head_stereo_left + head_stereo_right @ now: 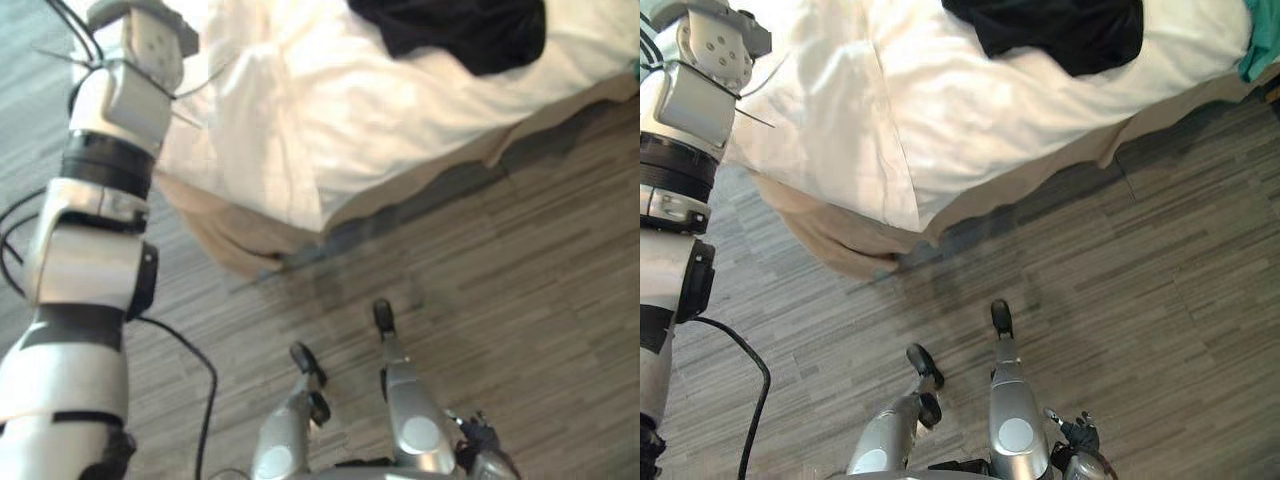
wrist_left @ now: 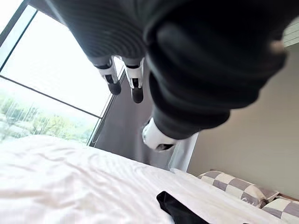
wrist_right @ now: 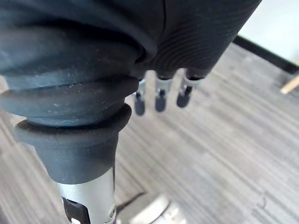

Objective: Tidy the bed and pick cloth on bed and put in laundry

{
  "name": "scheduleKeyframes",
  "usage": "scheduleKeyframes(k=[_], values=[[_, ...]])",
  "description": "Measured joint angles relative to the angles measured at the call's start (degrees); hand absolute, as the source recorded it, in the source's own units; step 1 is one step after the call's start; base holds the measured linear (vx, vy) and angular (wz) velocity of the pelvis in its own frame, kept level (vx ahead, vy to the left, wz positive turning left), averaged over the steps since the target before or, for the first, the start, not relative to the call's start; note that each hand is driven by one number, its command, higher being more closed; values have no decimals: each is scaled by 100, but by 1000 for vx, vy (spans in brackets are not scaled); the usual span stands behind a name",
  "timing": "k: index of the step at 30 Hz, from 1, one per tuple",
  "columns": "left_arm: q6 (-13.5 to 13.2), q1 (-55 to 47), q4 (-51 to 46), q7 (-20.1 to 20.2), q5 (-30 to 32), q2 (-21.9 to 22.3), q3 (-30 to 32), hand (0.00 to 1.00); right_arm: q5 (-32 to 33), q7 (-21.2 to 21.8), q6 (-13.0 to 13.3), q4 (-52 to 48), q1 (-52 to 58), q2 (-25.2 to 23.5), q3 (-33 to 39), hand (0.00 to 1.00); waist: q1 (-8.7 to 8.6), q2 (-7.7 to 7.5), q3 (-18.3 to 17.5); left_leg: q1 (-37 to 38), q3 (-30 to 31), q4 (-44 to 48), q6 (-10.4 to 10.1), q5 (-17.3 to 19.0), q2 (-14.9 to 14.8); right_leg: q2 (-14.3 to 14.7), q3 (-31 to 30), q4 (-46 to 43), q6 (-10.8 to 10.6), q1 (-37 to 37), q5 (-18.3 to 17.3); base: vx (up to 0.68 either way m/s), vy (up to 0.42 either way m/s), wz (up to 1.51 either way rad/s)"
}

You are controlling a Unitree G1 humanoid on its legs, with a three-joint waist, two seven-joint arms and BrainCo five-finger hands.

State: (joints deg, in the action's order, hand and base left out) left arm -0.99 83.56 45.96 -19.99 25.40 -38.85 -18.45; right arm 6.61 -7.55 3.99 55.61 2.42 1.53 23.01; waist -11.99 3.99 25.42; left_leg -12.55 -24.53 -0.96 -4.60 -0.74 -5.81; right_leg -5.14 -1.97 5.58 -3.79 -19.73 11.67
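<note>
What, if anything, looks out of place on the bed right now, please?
A black cloth lies crumpled on the white sheet, dark against the pale bedding. At the bed's near corner the sheet hangs creased, with a tan layer showing beneath it.

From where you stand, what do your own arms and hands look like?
My left arm is built of blocky silver-grey and white segments joined by black bands. Both the left hand and the right hand have slim silver fingers with dark rounded tips. A dark ribbed, rubbery cover wraps each wrist and the back of each hand like a sleeve.
</note>
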Motion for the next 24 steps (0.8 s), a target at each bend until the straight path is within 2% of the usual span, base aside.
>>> scheduleKeyframes(k=[7,8,13,17,24], values=[[75,539,465,122,-4,-32,-10,0,367,-14,136,-103,-337,-51,-378,0,16,-142,399,-368,-225,-52,-1,1,33,-16,-226,-1,21,-516,66,29,11,-14],[78,536,555,165,0,-20,-10,100,430,-8,173,-168,-342,-52,-440,0,22,-145,401,-412,-237,-71,-1,1,36,-27,-278,-1,23,-594,90,33,21,-18],[123,502,868,471,8,279,76,100,521,-49,217,-311,-303,-52,-608,0,32,-147,402,-478,-277,-109,-6,4,-13,-17,-299,-5,21,-690,98,22,7,-6],[105,488,827,615,19,459,324,100,632,-116,220,-506,-217,-12,-731,0,189,-149,401,-542,-438,-107,-7,4,-33,12,-332,-150,20,-873,99,8,3,-9],[8,122,616,1041,61,492,271,100,625,-109,205,-557,-157,23,-774,0,337,-199,372,-433,-556,0,-7,4,-75,24,-291,-318,12,-824,104,4,-3,-3]])
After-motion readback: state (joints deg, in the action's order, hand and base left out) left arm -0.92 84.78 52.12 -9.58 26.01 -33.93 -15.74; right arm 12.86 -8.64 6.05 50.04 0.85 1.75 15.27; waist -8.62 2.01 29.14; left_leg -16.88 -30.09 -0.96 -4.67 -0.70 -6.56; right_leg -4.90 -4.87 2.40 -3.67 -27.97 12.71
